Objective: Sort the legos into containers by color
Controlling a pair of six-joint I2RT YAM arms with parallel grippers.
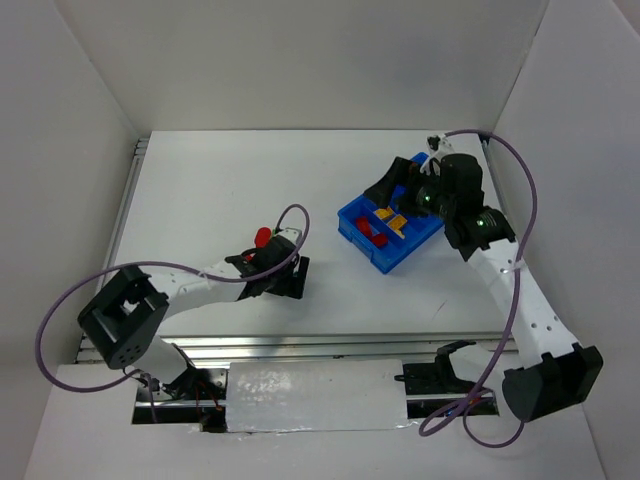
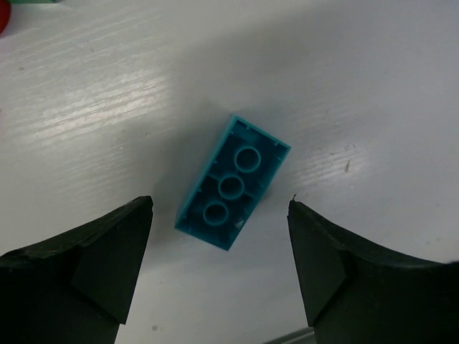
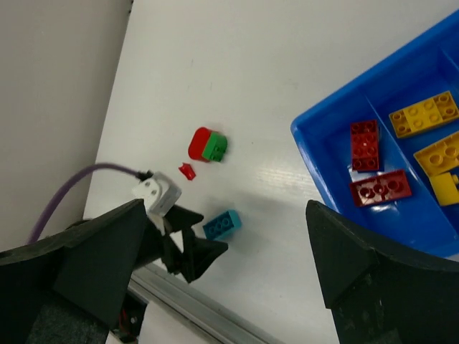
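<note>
While the teal brick (image 2: 232, 183) lies askew on the table (image 2: 358, 86) between the open fingers of your left gripper (image 2: 219, 211), closing can turn it and push it out.

Top view: right arm (image 1: 470, 215) covers the far end of the blue tray (image 1: 360, 245), contents there unseen; teal brick (image 2: 231, 183) hidden under left gripper (image 1: 296, 278). Left wrist: red piece (image 2: 3, 18) and green piece (image 2: 29, 1) cut off at the corner. Right wrist: tray runs off the right edge; tiny red bit (image 3: 187, 171) is too small to identify.
</note>
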